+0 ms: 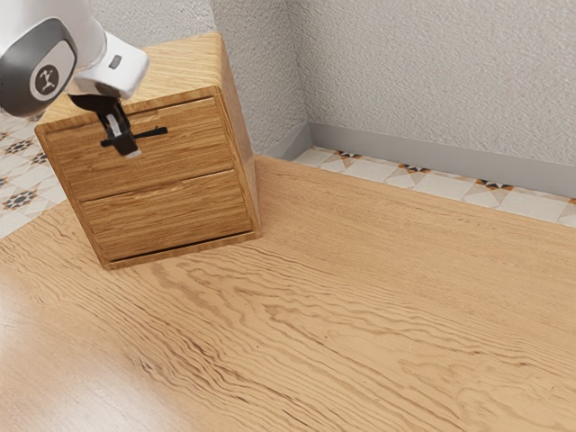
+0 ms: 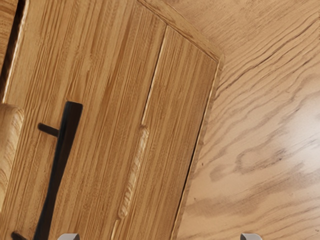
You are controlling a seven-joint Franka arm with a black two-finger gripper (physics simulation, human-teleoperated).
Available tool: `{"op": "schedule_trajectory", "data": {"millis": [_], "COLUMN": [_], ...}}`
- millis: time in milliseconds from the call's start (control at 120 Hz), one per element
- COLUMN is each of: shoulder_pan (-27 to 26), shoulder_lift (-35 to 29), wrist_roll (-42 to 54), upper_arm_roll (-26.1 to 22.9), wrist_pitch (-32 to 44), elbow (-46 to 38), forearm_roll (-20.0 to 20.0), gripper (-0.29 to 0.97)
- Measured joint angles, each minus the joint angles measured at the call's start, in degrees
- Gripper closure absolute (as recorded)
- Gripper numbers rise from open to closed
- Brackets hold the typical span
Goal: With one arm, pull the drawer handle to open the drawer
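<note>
A small wooden cabinet (image 1: 180,193) with two drawers stands on the wooden surface at the exterior view's left. The top drawer (image 1: 193,135) carries a thin black bar handle (image 1: 148,135), which also appears in the wrist view as the handle (image 2: 60,160). My gripper (image 1: 123,142) hangs right at the handle, fingers pointing down at the drawer front. In the wrist view two grey fingertips (image 2: 68,236) stand far apart, so the gripper is open. The handle lies just beside one fingertip, not between both. A dark slit (image 2: 14,45) runs along the top drawer's edge.
The lower drawer (image 1: 166,216) sits flush under the top one. The wooden floor surface (image 1: 360,306) stretches wide toward the exterior view's right. A grey wall (image 1: 432,63) and tiled strip (image 1: 450,184) lie behind.
</note>
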Motion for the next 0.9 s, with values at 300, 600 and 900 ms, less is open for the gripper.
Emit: {"op": "schedule_trajectory", "data": {"millis": [300,600,900], "shoulder_pan": [4.87,6.61,7.81], "shoulder_lift": [5.23,11.8,13.07], "wrist_roll": [12.95,22.63,28.48], "upper_arm_roll": [-0.24,-0.16,0.06], "wrist_pitch": [2.86,3.93,4.11], "elbow": [3.94,10.13,10.85], "forearm_roll": [-7.48,-11.79,-13.44], "gripper": [0.34,0.34,0.42]}}
